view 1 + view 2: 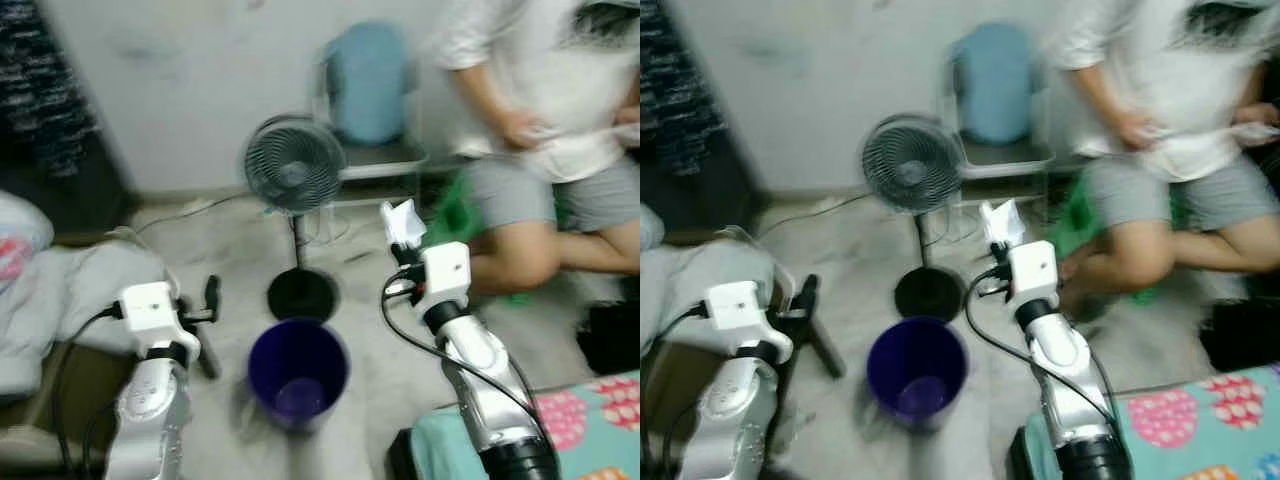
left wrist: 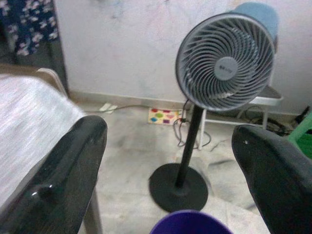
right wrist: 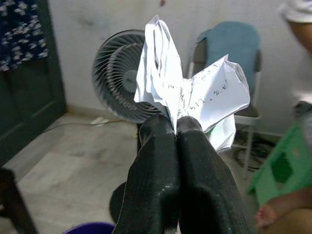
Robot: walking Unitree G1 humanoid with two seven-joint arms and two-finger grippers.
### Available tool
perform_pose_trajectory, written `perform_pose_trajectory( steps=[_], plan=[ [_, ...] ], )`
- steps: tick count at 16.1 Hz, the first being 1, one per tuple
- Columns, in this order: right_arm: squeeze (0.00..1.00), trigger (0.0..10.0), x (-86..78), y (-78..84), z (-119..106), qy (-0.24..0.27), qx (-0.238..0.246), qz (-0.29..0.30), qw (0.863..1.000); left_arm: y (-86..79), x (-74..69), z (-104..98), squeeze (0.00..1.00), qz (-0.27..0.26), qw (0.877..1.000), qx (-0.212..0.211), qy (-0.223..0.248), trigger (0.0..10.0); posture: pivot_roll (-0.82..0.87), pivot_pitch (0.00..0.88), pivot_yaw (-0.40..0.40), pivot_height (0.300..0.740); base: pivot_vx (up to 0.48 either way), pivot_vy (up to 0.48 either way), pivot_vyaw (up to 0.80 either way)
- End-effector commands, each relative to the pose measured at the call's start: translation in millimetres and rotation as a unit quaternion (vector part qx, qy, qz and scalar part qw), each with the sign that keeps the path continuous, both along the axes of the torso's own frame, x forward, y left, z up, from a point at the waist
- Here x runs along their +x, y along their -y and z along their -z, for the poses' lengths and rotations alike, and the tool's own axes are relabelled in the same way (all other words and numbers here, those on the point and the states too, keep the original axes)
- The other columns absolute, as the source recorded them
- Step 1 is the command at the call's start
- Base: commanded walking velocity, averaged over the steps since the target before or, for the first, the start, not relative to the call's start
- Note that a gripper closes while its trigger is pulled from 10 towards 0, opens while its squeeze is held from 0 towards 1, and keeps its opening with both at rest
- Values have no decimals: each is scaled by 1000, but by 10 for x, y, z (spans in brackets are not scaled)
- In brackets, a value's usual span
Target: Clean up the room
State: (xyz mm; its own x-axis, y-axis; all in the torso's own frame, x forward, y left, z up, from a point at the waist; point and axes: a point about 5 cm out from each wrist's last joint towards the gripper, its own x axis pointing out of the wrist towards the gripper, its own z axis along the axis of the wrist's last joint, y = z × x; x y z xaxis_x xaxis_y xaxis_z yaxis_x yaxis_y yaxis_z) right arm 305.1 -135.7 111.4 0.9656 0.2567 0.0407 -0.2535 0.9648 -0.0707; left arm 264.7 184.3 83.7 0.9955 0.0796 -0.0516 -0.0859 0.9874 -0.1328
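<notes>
Nearest the head camera, two silver arms raised over a pale stone floor (image 1: 210,240), either side of a purple bin (image 1: 298,372) taken here as landmark. To the bin's left, left hand (image 2: 170,165) with its two black fingers (image 2: 58,180) spread wide apart, nothing between them, aimed past the bin's rim toward a standing fan (image 1: 294,166). To the bin's right and higher, right hand (image 3: 176,127) with fingers (image 3: 156,161) pressed together, clamped on a crumpled white paper (image 3: 187,90) bearing handwriting; paper held in the air, up and to the right of the bin's open mouth, not over it. Directly behind the bin, the fan's round black base (image 1: 302,294) on the floor, its grey head facing forward on a thin pole. Behind the fan, against a white wall, a chair draped in blue cloth (image 1: 368,85). Right of the bin and further back, a seated person (image 1: 540,110) in a white shirt and grey shorts, hands near the waist. Close at the bin's right, a corner of teal bedding with pink spots (image 1: 590,420). Left of the bin, grey-white cloth (image 1: 70,290) heaped.
</notes>
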Motion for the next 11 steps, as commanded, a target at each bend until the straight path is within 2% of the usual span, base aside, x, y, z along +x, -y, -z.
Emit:
perform_pose_trajectory(
  steps=[1,6,11],
  plan=[
    [0,10000,15,-21,-29,3,5,-3,1000,-27,6,-11,0,0,1000,7,1,10000,-134,0,-18,740,0,0,800],
    [0,10000,18,-7,-11,-1,6,3,1000,-1,18,-31,0,11,1000,-3,9,10000,-135,0,-19,740,0,0,800],
    [0,10000,20,19,6,-4,4,13,1000,-2,30,-35,0,14,1000,-5,10,10000,-137,0,-18,740,0,0,0]
  ],
)
